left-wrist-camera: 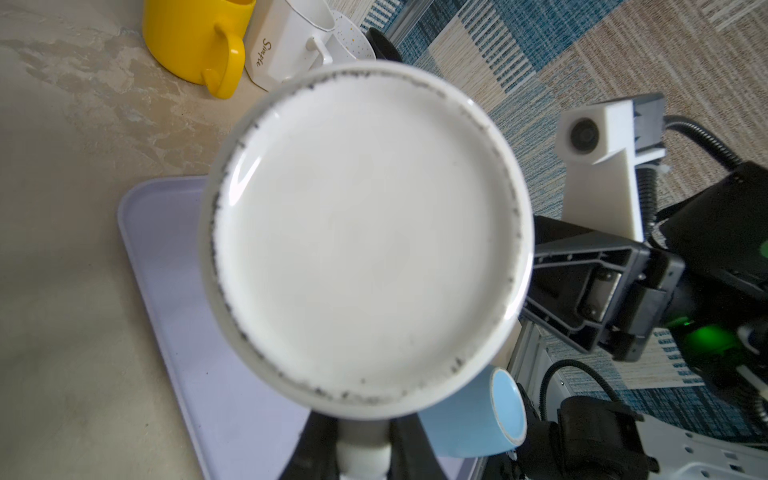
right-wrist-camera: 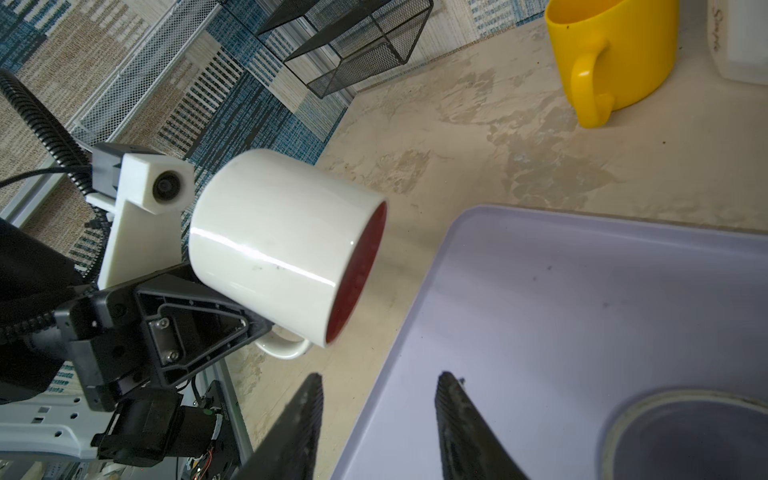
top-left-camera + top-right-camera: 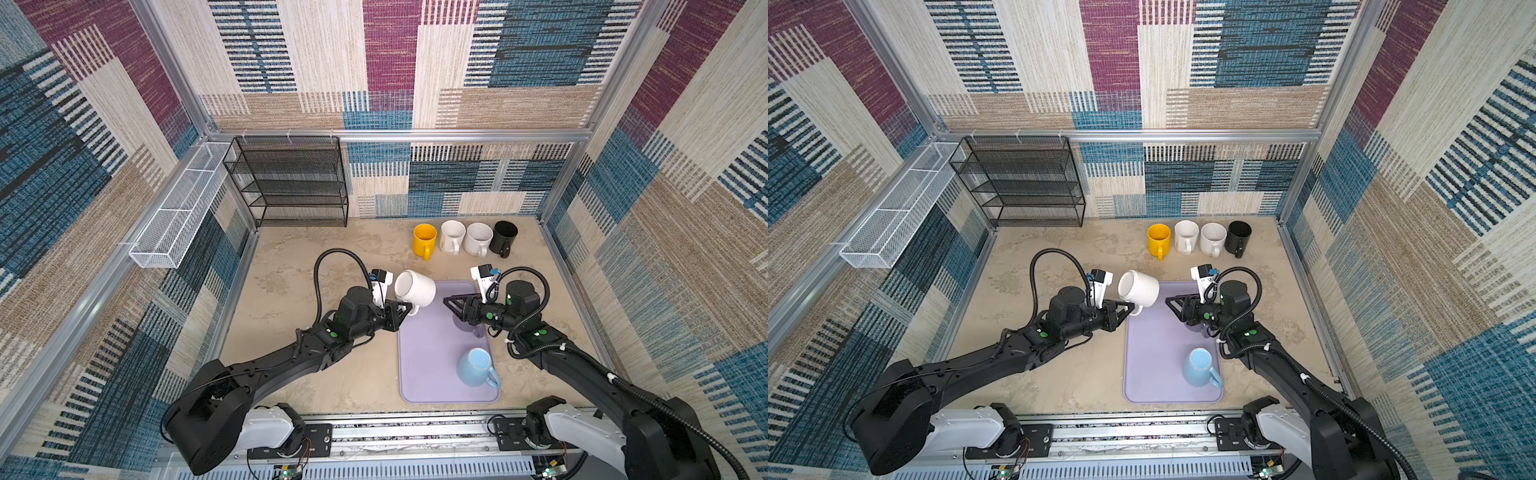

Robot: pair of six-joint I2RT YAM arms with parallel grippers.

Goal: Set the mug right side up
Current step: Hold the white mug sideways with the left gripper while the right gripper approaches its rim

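My left gripper [image 3: 409, 308] [image 3: 1130, 309] [image 1: 363, 432] is shut on the handle of a white mug [image 3: 415, 289] [image 3: 1139, 288], holding it in the air over the far left corner of the lilac tray [image 3: 432, 357]. The mug lies roughly on its side. Its scuffed base [image 1: 365, 237] faces the left wrist camera, and its red-lined mouth [image 2: 357, 274] points toward my right gripper and slightly down. My right gripper [image 3: 448, 304] [image 3: 1170, 304] [image 2: 380, 376] stands open and empty a short way right of the mug, above the tray [image 2: 582, 311].
A purple mug [image 2: 685, 436] stands base up on the tray under my right gripper. A light blue mug [image 3: 476, 368] stands on the tray's near right. Yellow [image 3: 424, 240], two white [image 3: 452, 237] and black [image 3: 504, 237] mugs line the back. A black mesh rack [image 3: 291, 183] fills the back left.
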